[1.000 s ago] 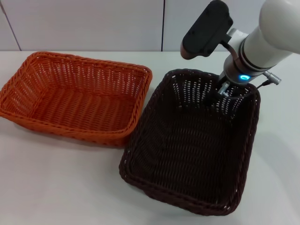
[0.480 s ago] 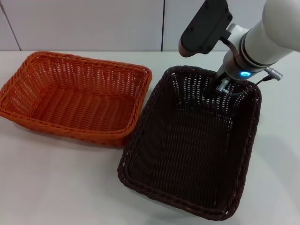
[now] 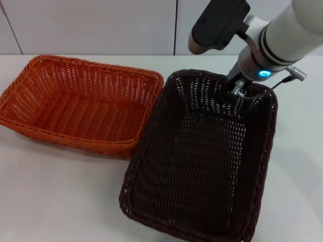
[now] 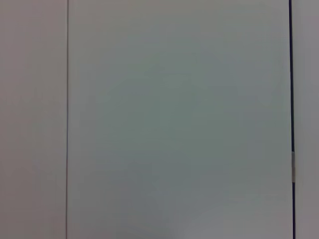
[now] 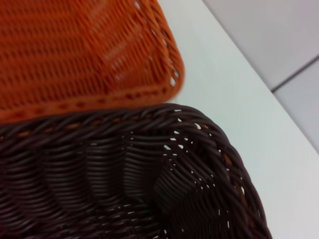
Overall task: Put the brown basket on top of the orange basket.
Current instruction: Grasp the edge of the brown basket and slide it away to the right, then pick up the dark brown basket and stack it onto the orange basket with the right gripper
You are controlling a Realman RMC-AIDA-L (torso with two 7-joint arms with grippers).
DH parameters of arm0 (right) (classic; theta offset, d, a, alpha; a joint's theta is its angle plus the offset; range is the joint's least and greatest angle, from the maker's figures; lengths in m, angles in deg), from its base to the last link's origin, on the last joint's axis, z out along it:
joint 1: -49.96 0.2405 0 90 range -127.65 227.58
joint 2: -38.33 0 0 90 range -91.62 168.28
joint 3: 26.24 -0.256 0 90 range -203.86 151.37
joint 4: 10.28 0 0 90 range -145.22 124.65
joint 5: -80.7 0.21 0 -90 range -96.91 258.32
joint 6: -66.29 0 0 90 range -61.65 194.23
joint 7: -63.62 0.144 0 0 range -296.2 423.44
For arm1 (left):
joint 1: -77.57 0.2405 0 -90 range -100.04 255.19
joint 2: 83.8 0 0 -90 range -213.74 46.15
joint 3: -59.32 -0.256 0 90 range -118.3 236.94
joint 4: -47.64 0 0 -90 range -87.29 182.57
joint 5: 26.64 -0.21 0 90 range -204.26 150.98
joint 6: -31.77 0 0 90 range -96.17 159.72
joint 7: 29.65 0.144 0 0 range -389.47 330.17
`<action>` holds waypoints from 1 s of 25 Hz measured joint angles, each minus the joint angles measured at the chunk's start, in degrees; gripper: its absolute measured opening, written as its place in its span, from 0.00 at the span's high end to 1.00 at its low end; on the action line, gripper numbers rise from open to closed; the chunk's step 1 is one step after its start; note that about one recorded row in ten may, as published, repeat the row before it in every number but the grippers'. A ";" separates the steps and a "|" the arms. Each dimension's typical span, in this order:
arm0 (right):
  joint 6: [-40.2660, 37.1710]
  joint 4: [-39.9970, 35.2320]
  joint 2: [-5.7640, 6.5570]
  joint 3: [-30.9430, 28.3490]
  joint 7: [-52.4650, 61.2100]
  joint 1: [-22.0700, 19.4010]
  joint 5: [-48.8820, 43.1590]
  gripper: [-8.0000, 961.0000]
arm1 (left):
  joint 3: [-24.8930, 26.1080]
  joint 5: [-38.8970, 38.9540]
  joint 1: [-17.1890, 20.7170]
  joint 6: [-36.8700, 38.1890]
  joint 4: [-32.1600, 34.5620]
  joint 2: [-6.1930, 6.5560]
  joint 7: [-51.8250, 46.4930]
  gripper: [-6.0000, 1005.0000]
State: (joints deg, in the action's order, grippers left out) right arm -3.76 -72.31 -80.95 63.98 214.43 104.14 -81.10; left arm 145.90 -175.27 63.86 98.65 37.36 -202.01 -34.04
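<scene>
The brown basket [image 3: 202, 166] is on the right of the white table, tilted, with its far rim raised. My right gripper [image 3: 236, 91] is shut on that far rim, its fingers partly hidden by the weave. The near end of the basket hangs low towards the front edge of the head view. The orange basket [image 3: 81, 108] sits flat to the left, its right rim next to the brown basket's left side. In the right wrist view, a corner of the brown basket [image 5: 124, 169] fills the foreground and the orange basket [image 5: 75, 50] lies just beyond it. My left gripper is out of view.
The white table [image 3: 60, 191] runs under both baskets. A pale panelled wall [image 3: 101, 25] stands behind the table. The left wrist view shows only a plain panel [image 4: 174, 124].
My right gripper has risen and shifted slightly left with the brown basket's far rim. The basket tilts more steeply and its near end has swung towards the front left.
</scene>
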 joint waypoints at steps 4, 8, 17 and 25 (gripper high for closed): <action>-4.46 -6.54 0.02 -0.12 -0.23 -1.14 0.51 0.61 | 0.26 0.02 0.03 0.00 0.00 0.00 0.00 0.26; -7.25 -11.12 0.11 -0.69 -0.35 -1.92 1.90 0.65 | 0.43 0.02 0.11 0.16 -0.01 0.04 0.00 0.26; -10.63 -17.34 0.20 -0.80 -1.59 -2.37 5.47 0.73 | 0.34 0.00 0.05 0.68 -0.09 0.09 0.00 0.26; -11.83 -22.21 0.24 -0.63 -1.84 -2.60 7.64 0.77 | 0.08 0.01 0.02 1.04 -0.09 0.05 0.00 0.26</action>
State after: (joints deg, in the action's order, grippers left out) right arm -15.59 -94.52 -80.71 63.35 212.59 101.54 -73.45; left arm 145.98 -175.26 63.87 99.69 37.27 -201.96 -34.04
